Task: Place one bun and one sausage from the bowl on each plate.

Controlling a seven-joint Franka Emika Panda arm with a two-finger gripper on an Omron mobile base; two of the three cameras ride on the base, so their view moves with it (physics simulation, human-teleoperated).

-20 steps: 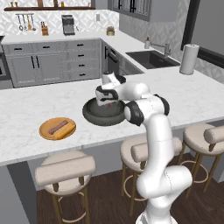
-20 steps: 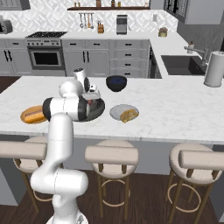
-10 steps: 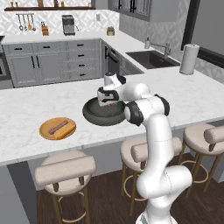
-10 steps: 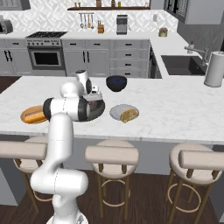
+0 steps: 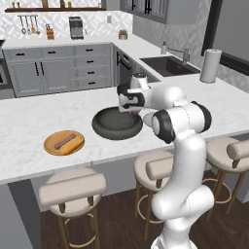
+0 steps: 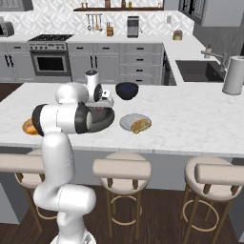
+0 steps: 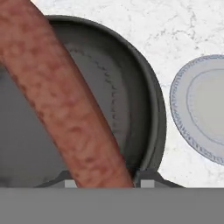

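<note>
Raised above the bowl [image 5: 116, 127], the gripper [image 7: 103, 181] is clamped on one sausage [image 7: 61, 96], which runs up between its two finger tips in the hand view. A second sausage [image 5: 64, 141] lies on the tan wooden plate [image 5: 53, 148], well apart to the left of the bowl. Two plates are counted: the wooden one and a pale grey plate [image 6: 127, 121] just right of the bowl, carrying one bun [image 6: 141, 126]. A dark blue bowl [image 6: 127, 90] stands behind.
</note>
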